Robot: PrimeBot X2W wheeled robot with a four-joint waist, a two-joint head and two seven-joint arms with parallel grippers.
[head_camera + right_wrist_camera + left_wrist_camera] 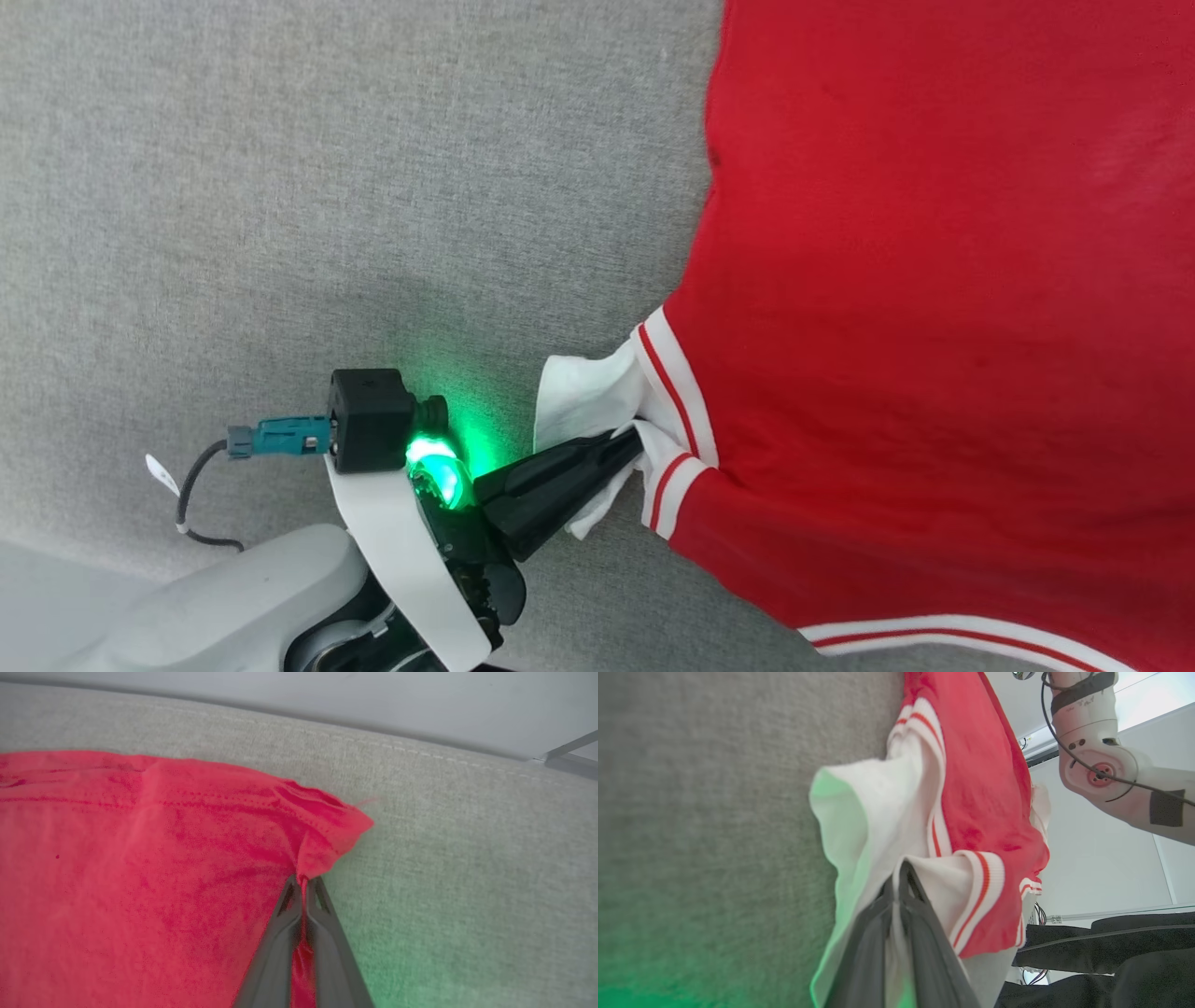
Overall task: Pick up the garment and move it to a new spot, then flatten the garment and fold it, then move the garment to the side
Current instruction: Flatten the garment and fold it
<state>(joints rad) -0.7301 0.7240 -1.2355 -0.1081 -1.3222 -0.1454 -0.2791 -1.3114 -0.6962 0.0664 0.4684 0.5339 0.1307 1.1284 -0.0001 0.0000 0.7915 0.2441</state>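
Red garment point(934, 280) is spread over the grey upholstery point(280, 187), toward three o'clock in the head view; its white sleeve end point(583, 397) is pinched near six o'clock by the closed left gripper point(635, 437); a red edge is clamped tight by the right gripper point(304, 881).
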